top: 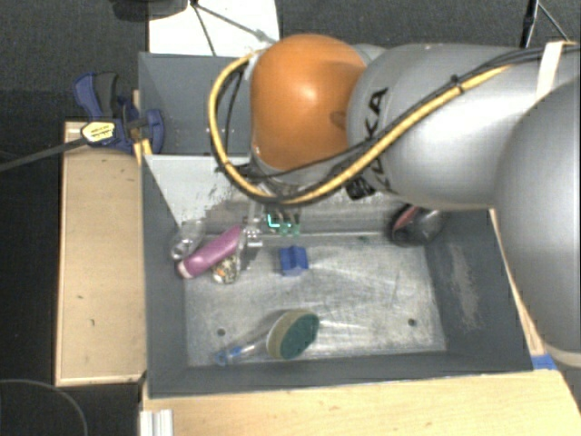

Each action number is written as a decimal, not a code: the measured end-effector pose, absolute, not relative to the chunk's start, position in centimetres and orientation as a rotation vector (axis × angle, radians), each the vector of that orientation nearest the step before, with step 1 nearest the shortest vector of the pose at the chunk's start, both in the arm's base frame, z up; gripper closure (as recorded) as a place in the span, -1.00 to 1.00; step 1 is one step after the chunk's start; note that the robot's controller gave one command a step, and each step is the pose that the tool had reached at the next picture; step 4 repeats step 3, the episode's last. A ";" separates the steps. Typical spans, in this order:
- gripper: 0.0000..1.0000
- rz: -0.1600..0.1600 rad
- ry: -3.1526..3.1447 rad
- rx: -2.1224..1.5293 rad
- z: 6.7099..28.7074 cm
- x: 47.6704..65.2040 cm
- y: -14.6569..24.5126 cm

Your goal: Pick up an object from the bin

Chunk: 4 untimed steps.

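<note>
Approach step: end effector (270, 225), grip state unclear, hangs between pink tube (211, 251) and blue block (292, 261); next move likely needs a descent onto one.

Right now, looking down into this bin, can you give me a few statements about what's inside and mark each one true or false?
1. A pink-purple object lies in the left part of the bin. True.
2. The round brush with a green face lies against the far wall. False: it lies near the bin's front edge, at the bottom of the view.
3. A small blue block rests on the bin floor near the middle, apart from the brush. True.
4. The arm reaches in from the left. False: it comes in from the right, with its orange cover over the bin's rear.
5. A dark object lies at the right rear, partly under the arm. True.
</note>
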<state>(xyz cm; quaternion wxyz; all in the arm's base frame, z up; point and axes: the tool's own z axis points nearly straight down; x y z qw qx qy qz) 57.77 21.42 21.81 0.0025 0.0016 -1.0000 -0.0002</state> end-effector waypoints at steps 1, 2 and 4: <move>-1.00 -0.005 -3.147 0.147 8.6 56.5 21.8; 1.00 -0.006 -3.145 0.139 8.4 56.4 21.7; 1.00 -0.005 -3.148 0.065 22.3 54.2 21.8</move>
